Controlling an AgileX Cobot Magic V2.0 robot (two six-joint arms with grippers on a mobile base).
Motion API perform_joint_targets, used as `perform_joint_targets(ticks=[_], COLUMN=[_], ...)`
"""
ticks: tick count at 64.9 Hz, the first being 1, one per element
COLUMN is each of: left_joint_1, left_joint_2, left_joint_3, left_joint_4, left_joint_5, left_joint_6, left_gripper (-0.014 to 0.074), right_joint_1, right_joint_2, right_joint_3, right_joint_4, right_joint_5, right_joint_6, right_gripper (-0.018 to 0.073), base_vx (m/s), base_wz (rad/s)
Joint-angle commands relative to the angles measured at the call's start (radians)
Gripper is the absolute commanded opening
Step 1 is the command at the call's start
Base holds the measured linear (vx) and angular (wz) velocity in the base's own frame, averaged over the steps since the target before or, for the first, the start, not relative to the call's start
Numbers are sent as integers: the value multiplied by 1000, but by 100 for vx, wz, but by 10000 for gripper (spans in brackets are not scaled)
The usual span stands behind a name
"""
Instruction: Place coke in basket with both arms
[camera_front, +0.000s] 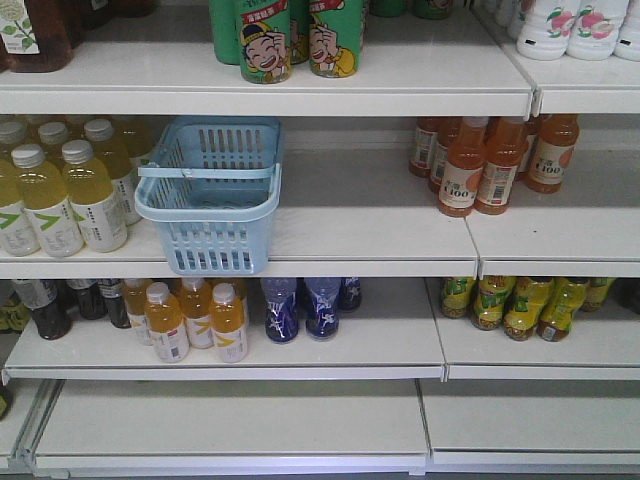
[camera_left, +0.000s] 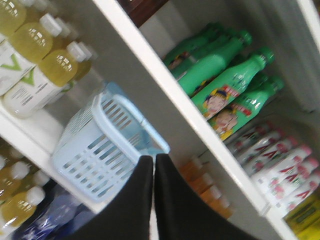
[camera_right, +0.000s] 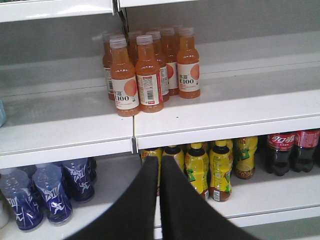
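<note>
Pale blue basket (camera_front: 210, 195) on the middle shelf (camera_front: 380, 225) at centre-left of the front view, coke (camera_right: 281, 150) on the lower shelf (camera_right: 280, 192) at the right edge of the right wrist view, left gripper (camera_left: 153, 159) jaws pressed together and empty, right gripper (camera_right: 159, 160) likewise

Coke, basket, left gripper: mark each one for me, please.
coke (camera_right: 281, 141): right wrist view, on the red label of the left-hand bottle.
basket (camera_front: 214, 246): exterior front view, on its slotted front wall.
left gripper (camera_left: 154, 158): left wrist view, midway between its closed fingertips.
</note>
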Motion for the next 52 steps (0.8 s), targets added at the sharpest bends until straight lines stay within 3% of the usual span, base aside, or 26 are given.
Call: perform_joint_targets(ticks=[1, 8, 13, 17, 21, 26, 45, 52], left_joint_1=[-4, -4, -4, -4, -4, -4, -4, -4], left_joint_2=[-13, -13, -13, -13, -11, 1, 313, 471], left_joint_3=[-1, -5, -25, -64, -124, -212, -598, -655], left_joint_4=[-71, -173, -206, -172, -82, 61, 636, 732], left_joint_5=[-210, -353, -435, -447, -438, -434, -447, -459], left_joint_6=[-10, -41, -206, -349, -467, -547, -571, -690], left_gripper=[-6, -6, -6, -6, -6, -6, -6, -2], right_joint_1=[-1, -1, -1, -1, -1, -1, -1, -1], right_joint_2=[-19, -19, -19, -19, -19, -19, -19, -19], right_joint_3=[10, 10, 10, 10, 10, 10, 10, 10], right_joint_4=[-16, -16, -16, -16, -16, -16, -16, -16], right_joint_5=[-66, -66, -66, -66, -66, -65, -65, -65], right_joint_6=[-4, -4, -4, -4, -4, -4, -4, -4], right_gripper=[-4, -4, -4, -4, -4, -4, -4, -4], base_vx=[0, 0, 0, 0, 0, 0, 0, 0], base_wz=[0, 0, 0, 0, 0, 0, 0, 0])
